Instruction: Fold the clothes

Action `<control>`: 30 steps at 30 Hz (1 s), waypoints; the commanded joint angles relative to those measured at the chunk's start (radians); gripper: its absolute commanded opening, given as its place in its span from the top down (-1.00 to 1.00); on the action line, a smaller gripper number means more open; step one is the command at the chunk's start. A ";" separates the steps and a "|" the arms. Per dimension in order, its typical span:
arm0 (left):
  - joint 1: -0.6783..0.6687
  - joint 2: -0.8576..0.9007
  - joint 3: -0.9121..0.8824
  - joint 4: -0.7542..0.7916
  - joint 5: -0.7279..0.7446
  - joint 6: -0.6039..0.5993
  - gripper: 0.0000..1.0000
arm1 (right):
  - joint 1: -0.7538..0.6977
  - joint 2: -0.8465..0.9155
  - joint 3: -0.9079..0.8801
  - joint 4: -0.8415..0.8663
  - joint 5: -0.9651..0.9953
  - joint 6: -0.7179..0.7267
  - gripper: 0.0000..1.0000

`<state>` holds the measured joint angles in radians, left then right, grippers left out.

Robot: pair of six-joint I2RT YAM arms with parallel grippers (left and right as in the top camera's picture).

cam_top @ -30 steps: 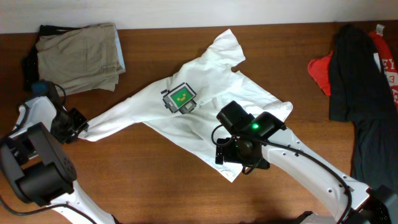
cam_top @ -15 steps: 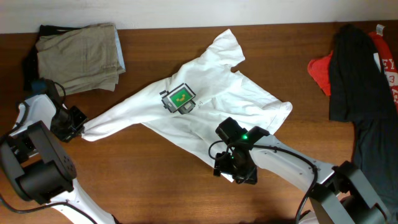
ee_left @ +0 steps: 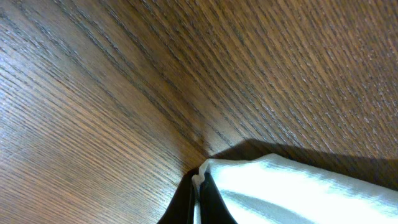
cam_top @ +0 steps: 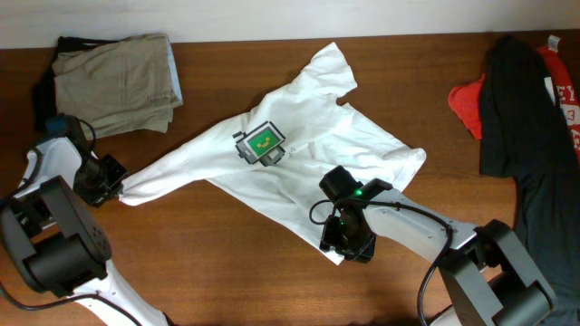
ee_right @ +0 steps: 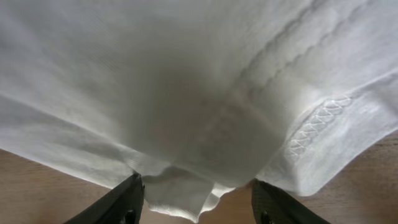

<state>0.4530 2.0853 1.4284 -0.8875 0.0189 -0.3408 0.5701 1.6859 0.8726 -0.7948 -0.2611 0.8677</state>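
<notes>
A large white T-shirt (cam_top: pixel 299 145) lies spread and wrinkled across the middle of the table, with a small green-and-grey print (cam_top: pixel 262 143). My left gripper (cam_top: pixel 111 184) is shut on the shirt's left corner; the wrist view shows the white edge (ee_left: pixel 286 186) pinched between the black fingers (ee_left: pixel 199 196). My right gripper (cam_top: pixel 343 246) is open, its fingers (ee_right: pixel 196 199) astride the bunched lower hem (ee_right: pixel 186 124) without closing on it. Loose black (cam_top: pixel 526 136) and red (cam_top: pixel 468 101) garments lie at the right edge.
A folded khaki-beige garment (cam_top: pixel 113 81) lies at the back left on a dark cloth. Bare wood tabletop (cam_top: pixel 227 254) runs along the front between the arms.
My right gripper has moved down and slightly left to the shirt's lower hem, then shifted a little right. The left gripper has closed on the shirt's corner.
</notes>
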 commanded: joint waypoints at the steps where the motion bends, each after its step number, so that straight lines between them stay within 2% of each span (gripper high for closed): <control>1: 0.008 0.092 -0.040 0.005 -0.041 -0.003 0.99 | -0.002 0.015 -0.001 0.006 0.009 0.006 0.14; 2: 0.008 0.092 -0.040 0.005 -0.041 -0.003 0.99 | -0.002 0.015 0.002 0.002 0.010 0.006 0.22; 4: 0.008 0.092 -0.040 0.005 -0.042 -0.003 0.98 | -0.002 0.015 0.012 -0.006 0.027 0.006 0.57; 6: 0.008 0.092 -0.040 0.005 -0.042 -0.003 0.98 | -0.002 0.015 0.017 -0.014 0.036 0.006 0.56; 8: 0.008 0.092 -0.040 0.005 -0.042 -0.003 0.99 | -0.002 0.015 0.021 -0.024 0.040 0.005 0.35; 9: 0.008 0.092 -0.040 0.005 -0.042 -0.003 0.98 | -0.002 0.015 0.024 -0.036 0.051 0.005 0.07; 10: 0.008 0.092 -0.040 0.005 -0.042 -0.003 0.99 | -0.002 0.015 0.036 -0.075 0.081 0.005 0.03; 15: 0.008 0.092 -0.040 0.008 -0.042 -0.003 0.98 | 0.000 0.016 0.100 -0.133 0.088 -0.131 0.01; 19: 0.008 0.092 -0.040 0.008 -0.041 -0.003 0.99 | 0.037 0.019 0.079 -0.105 0.055 -0.132 0.01; 21: 0.008 0.092 -0.040 0.008 -0.041 -0.003 0.98 | 0.087 0.023 0.079 -0.080 0.056 -0.118 -0.06; 30: 0.008 0.092 -0.040 0.005 -0.042 -0.003 0.98 | 0.088 0.023 0.057 -0.082 0.066 -0.100 -0.08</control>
<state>0.4530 2.0853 1.4284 -0.8875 0.0189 -0.3408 0.6563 1.6993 0.9424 -0.8780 -0.2035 0.7589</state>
